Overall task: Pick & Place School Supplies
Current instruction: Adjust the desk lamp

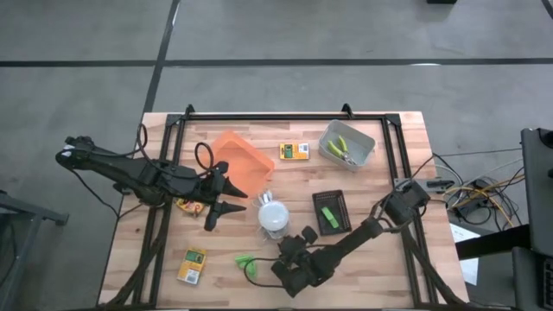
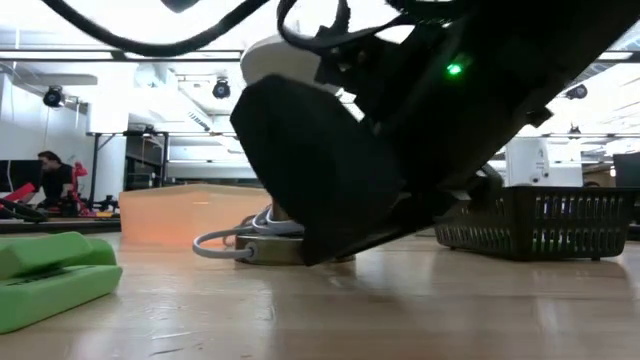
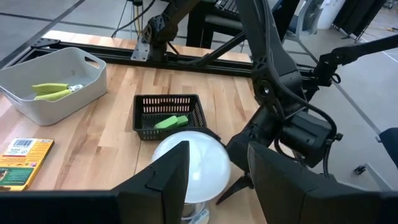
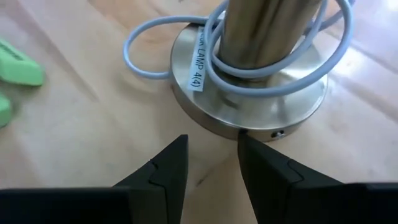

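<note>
My left gripper (image 1: 226, 206) is open and hovers left of the white domed lamp (image 1: 274, 216), over a yellow printed box (image 1: 185, 205). In its wrist view the left gripper (image 3: 221, 180) frames the dome (image 3: 193, 163), which stands farther off. My right gripper (image 1: 292, 250) is open and low over the table at the lamp's metal base (image 4: 249, 93). I cannot tell whether it touches the base. Two green chunks (image 1: 248, 264) lie on the table left of it. Another printed box (image 1: 192, 265) lies near the front left, and a third (image 1: 294, 151) lies flat at the back.
The orange tray (image 1: 244, 162) sits behind the left gripper. The black mesh tray (image 1: 339, 200) holds a green chunk (image 3: 171, 121). The grey tray (image 1: 359, 138) at the back holds yellow-green handled tools (image 3: 53, 91). A grey cable (image 4: 146, 43) coils around the lamp's stem.
</note>
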### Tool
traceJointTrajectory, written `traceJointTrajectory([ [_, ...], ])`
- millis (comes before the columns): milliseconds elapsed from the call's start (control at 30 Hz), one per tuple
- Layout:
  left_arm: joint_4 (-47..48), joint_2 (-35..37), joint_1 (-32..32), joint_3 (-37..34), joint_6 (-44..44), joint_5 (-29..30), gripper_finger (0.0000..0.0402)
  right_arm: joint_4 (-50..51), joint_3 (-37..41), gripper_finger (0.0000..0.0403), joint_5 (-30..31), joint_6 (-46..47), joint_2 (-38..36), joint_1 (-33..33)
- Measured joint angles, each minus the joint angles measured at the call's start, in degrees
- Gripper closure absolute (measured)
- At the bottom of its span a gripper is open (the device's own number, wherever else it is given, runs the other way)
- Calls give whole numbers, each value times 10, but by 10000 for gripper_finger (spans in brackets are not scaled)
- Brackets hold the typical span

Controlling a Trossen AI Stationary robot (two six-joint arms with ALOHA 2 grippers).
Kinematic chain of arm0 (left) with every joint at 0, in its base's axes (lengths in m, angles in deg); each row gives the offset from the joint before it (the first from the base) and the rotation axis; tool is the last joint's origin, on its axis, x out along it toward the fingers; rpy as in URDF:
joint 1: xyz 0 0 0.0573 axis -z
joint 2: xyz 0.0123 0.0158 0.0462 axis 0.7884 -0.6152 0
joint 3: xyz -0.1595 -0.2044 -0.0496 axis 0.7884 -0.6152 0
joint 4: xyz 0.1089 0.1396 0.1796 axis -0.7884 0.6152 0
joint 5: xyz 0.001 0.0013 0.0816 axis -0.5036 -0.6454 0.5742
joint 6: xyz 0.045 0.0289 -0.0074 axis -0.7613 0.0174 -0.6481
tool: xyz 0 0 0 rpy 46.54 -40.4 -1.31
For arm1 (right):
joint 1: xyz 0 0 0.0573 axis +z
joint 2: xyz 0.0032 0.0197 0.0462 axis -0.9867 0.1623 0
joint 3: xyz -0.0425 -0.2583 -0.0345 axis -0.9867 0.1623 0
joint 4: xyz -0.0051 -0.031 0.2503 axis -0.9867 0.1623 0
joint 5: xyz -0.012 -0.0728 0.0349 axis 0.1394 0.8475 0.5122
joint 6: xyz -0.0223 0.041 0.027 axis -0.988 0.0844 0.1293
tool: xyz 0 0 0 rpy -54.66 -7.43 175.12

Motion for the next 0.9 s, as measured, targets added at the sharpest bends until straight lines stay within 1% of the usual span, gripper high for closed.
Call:
traceJointTrajectory([
  [267,0,0,0,0,0,0,232,0,1,266,0,-57,0,-42],
  [533,0,0,0,0,0,0,232,11,1,266,2,-77,0,-73],
  [767,0,0,0,0,0,0,232,11,1,266,2,-84,-1,-78],
  [900,0,0,0,0,0,0,232,12,3,266,3,-73,-31,-58],
])
